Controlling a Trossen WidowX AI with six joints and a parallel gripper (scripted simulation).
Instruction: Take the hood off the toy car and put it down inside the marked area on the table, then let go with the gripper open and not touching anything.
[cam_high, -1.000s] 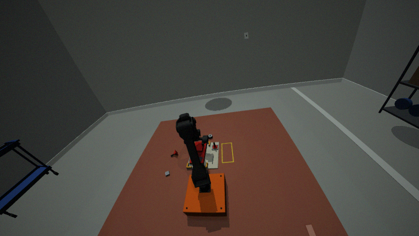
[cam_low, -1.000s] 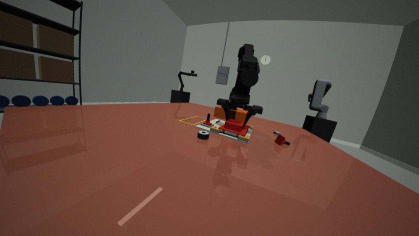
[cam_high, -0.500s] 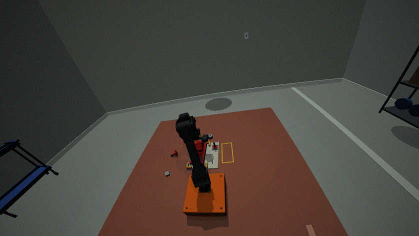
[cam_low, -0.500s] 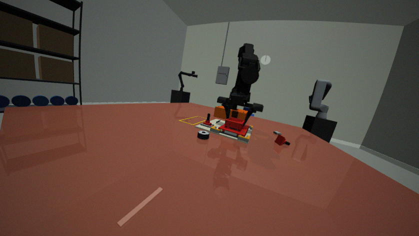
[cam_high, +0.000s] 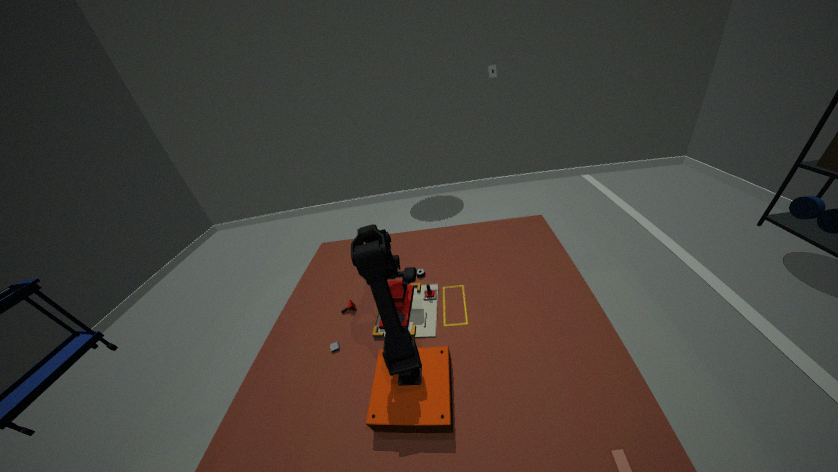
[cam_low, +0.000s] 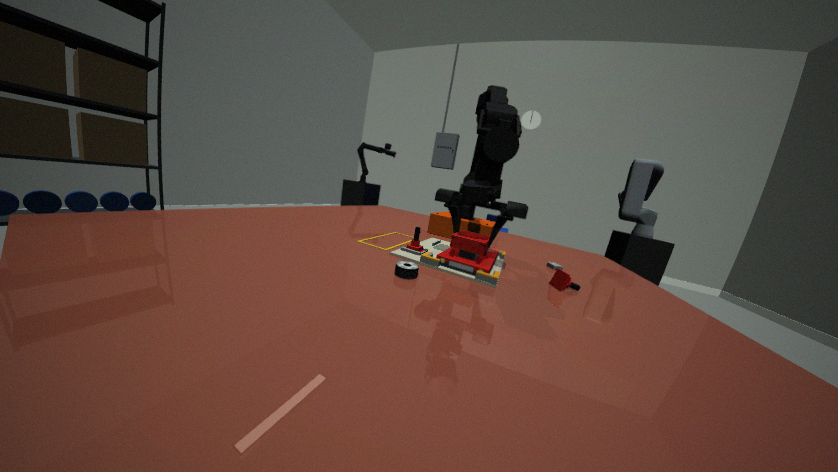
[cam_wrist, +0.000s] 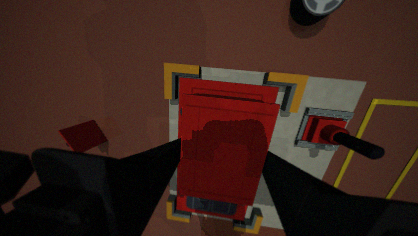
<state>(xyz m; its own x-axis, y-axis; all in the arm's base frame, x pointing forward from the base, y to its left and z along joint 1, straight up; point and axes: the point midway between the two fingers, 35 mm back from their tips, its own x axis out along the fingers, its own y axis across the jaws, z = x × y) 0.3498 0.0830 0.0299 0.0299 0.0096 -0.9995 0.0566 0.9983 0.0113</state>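
Now the hood (cam_high: 398, 289) (cam_low: 469, 240) (cam_wrist: 227, 150) is between the two fingers (cam_high: 405, 285) (cam_low: 473, 241), which grip it from both its long sides. It seems lifted a little, but it is right above the body of the toy car (cam_high: 404, 319) (cam_low: 490, 260) (cam_wrist: 230, 86), so I judge that the grasp is done and the taking off only begins. The carrying, the putting down and the letting go are left. The marked area (cam_high: 455, 305) (cam_low: 375, 245) (cam_wrist: 352, 145), with its yellow outline, lies to the right of the fingers in the wrist view, beyond the small red piece with a black handle (cam_high: 429, 293) (cam_low: 415, 242) (cam_wrist: 325, 131). The arm (cam_high: 388, 304) (cam_low: 491, 146) reaches out from its orange base (cam_high: 436, 404) (cam_low: 440, 225), and its wrist points down, with the fingers lowest.
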